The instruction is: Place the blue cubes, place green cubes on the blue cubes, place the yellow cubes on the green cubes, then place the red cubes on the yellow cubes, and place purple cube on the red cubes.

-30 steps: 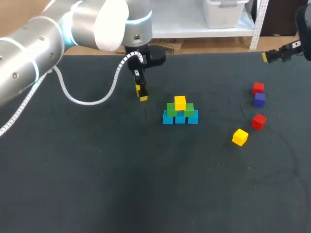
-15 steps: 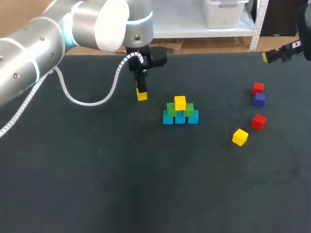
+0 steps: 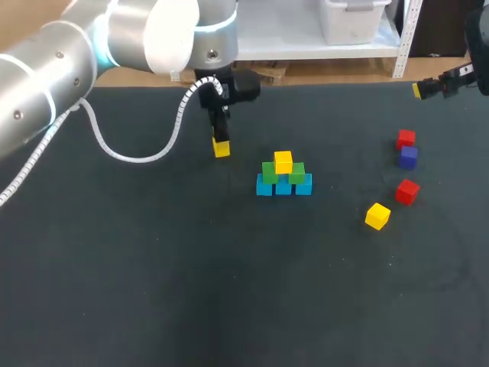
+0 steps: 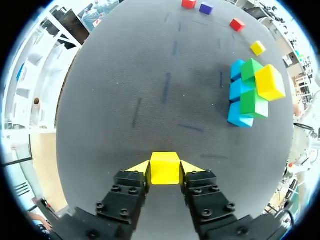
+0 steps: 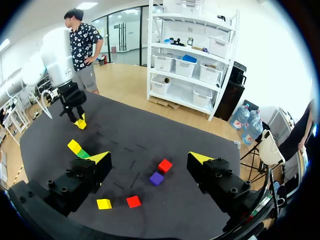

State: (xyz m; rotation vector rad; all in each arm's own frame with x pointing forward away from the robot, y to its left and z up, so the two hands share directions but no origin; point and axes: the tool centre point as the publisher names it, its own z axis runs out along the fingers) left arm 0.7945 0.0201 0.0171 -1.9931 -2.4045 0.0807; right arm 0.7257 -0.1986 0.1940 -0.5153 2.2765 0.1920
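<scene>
Over to the left of the cube pile (image 3: 283, 179), the left claw (image 4: 165, 169) is squeezed shut on a yellow cube (image 3: 221, 148), and the pile sits ahead and to its right, not touching.

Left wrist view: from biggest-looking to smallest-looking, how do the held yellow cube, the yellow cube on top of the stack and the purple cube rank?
1. The held yellow cube
2. The stack-top yellow cube
3. The purple cube
Nearness to the camera drives this order, so their true sizes may well match.
</scene>
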